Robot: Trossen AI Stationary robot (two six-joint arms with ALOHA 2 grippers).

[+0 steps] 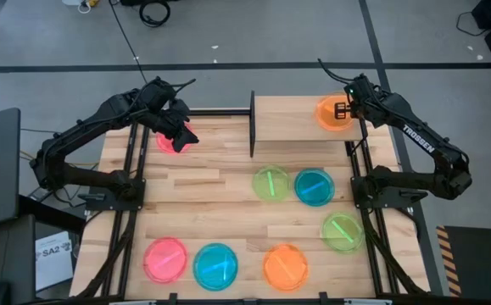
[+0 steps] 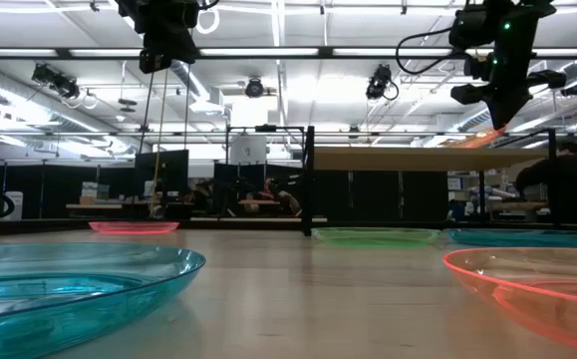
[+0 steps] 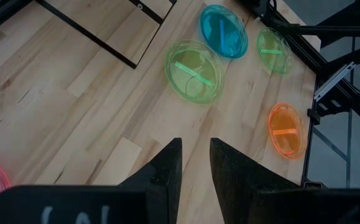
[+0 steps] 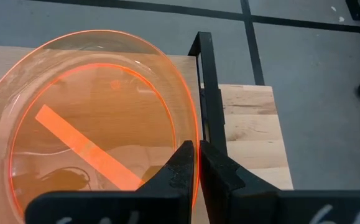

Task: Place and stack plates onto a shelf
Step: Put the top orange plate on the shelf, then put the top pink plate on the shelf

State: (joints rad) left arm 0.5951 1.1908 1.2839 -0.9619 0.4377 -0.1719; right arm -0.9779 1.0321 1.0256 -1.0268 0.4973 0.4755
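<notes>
Room: grey floor around a big wooden table [image 1: 220,195], seen from above.
Shelf: the light-wood shelf [image 1: 287,119] sits at the far side of the table, right of the middle.
Right gripper: the right gripper [image 1: 344,110] is over the shelf's right part, pinching the rim of an orange plate [image 1: 330,113].
Left gripper: the left gripper [image 1: 180,129] hangs over a pink plate [image 1: 171,141] at the far left, fingers a little apart, holding nothing.
Other plates: green plate [image 1: 271,183] and blue plate [image 1: 314,187] sit side by side in the middle.
Low view: the orange plate [image 2: 477,138] is tilted just above the shelf [image 2: 408,157]; a near blue plate [image 2: 69,289] fills the left front.
Left wrist view: the left gripper [image 3: 195,158] has a gap between its fingers, with bare table under it.
Right wrist view: the right gripper [image 4: 198,152] is squeezed on the orange plate [image 4: 86,137] at its rim.
</notes>
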